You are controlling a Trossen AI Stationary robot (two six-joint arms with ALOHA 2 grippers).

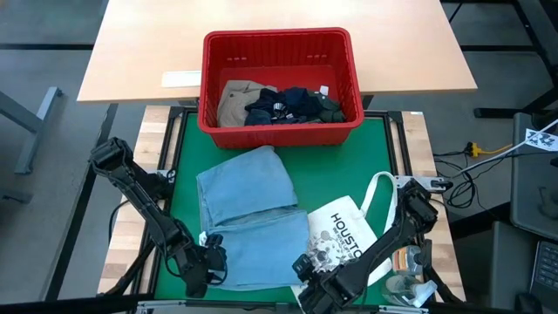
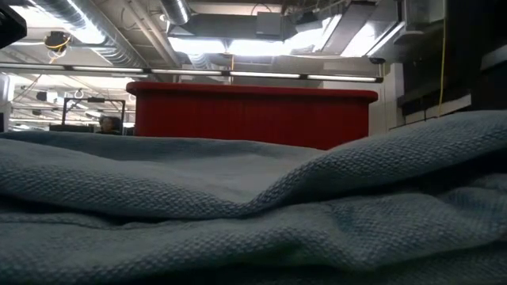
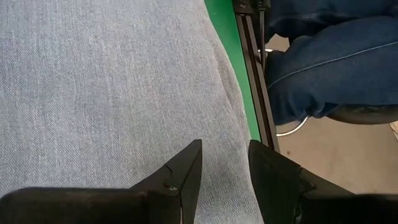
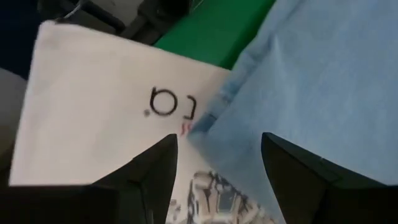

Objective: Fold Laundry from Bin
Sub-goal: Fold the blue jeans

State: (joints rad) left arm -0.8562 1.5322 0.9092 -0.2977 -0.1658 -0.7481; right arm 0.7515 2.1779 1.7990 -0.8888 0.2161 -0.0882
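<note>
A light blue denim garment point(image 1: 253, 214) lies spread on the green mat point(image 1: 336, 170) of the worktop, its long axis running from the red bin point(image 1: 281, 126) toward the near edge, folded roughly in half so that a crease crosses it midway and the upper part angles slightly to the left. Its cloth shows a fine diagonal twill weave with soft rumpled ridges, seen close up from the low view. The bin, a rectangular red plastic basket with slotted walls and a thick rim, sits at the far end of the mat, partly on a pale wooden table point(image 1: 139, 52); inside lie a khaki-tan garment point(image 1: 235, 100), a navy garment point(image 1: 283, 106) and a dark green garment point(image 1: 330, 108), all bunched. A white tote bag point(image 1: 353, 231) with black print lies flat beside the denim's right edge, the denim overlapping its corner. The left end effector point(image 1: 212, 258) is at the denim's near-left edge, its dark wedge-shaped fingers point(image 3: 180, 174) set a narrow gap apart over the cloth, gripping nothing. The right end effector point(image 1: 307, 266) hovers at the denim's near-right corner where it meets the tote, fingers point(image 4: 155, 168) spread wide and empty. A person's leg in blue jeans point(image 3: 329, 68) shows beyond the worktop's edge.
</note>
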